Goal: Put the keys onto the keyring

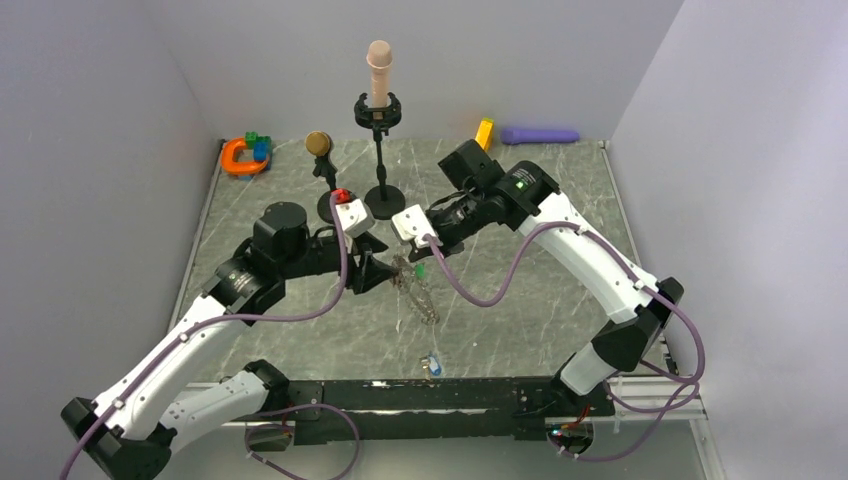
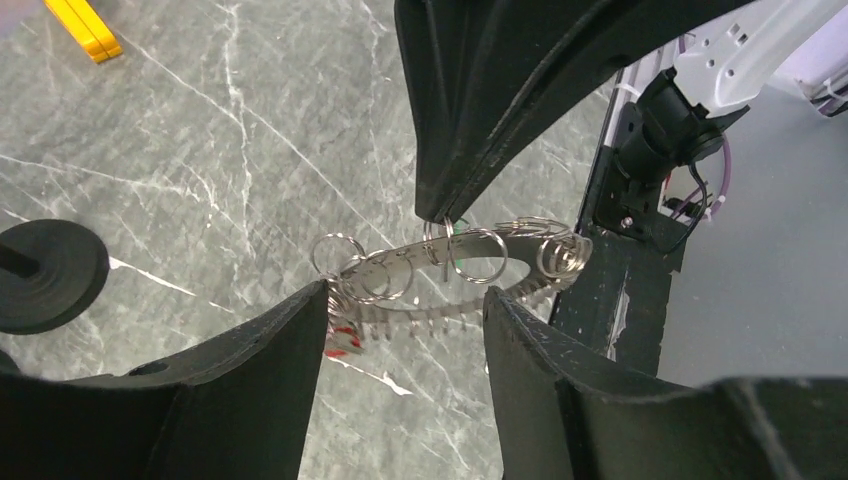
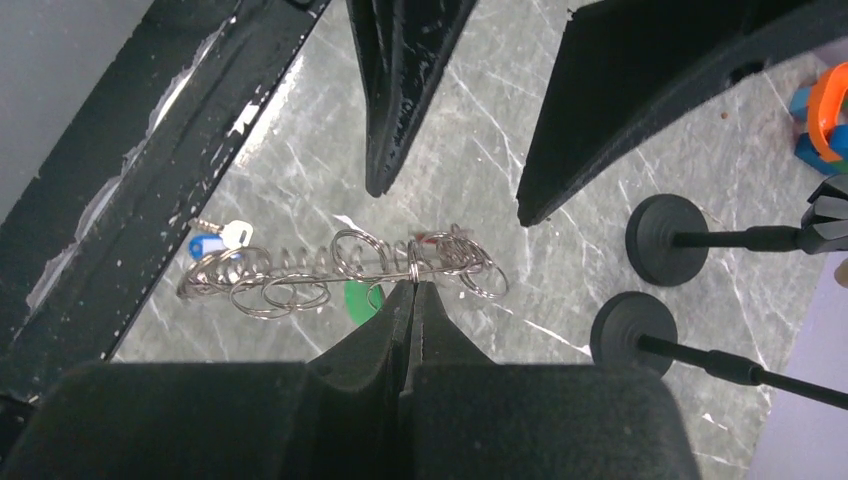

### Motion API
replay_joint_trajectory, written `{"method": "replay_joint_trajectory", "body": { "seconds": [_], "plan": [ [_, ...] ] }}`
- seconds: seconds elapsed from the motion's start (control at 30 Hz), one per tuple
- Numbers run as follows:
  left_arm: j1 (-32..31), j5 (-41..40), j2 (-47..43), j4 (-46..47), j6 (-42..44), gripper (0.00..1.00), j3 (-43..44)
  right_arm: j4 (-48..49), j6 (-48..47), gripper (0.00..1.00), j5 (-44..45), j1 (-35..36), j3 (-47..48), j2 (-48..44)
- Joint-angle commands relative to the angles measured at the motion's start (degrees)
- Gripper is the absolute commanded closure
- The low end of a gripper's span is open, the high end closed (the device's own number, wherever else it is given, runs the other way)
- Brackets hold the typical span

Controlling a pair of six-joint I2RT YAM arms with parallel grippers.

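Over the middle of the table, between the two arms: grips the keyring (image 3: 300, 272) by its rim with the right gripper (image 3: 413, 290), jaws clenched flat together, holding it off the marble top (image 1: 540, 290). Carries many small wire loops along that jagged rim. Shows the green key (image 3: 360, 302) just under the pinch and the red key (image 2: 342, 340) below the ring's near end; cannot tell whether either is threaded on. Brackets that near end with the left gripper (image 2: 405, 295), released, fingers spread to either side; cannot tell whether either touches the ring. Has a blue-headed key (image 1: 432, 366) lying loose near the front edge, apart from the ring. Has two black stand bases (image 3: 665, 240) standing farther back on the left.
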Motion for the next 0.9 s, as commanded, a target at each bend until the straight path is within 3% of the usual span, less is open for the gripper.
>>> {"method": "replay_joint_trajectory", "body": {
  "seconds": [0.0, 0.4, 0.87],
  "plan": [
    [-0.24, 2.36, 0.68, 1.76, 1.53, 0.38, 3.26, -2.79, -4.94, 1.0, 1.68, 0.63, 3.19, 0.16],
    [-3.59, 1.91, 2.62, 7.2, 0.23, 0.42, 1.67, -4.42, -5.07, 1.0, 2.05, 1.02, 5.66, 1.78],
    [-6.39, -2.69, 4.14, 5.74, 1.15, 0.55, 2.05, -3.38, -3.1, 1.0, 0.65, 1.0, 5.77, 1.43]
  ]
}}
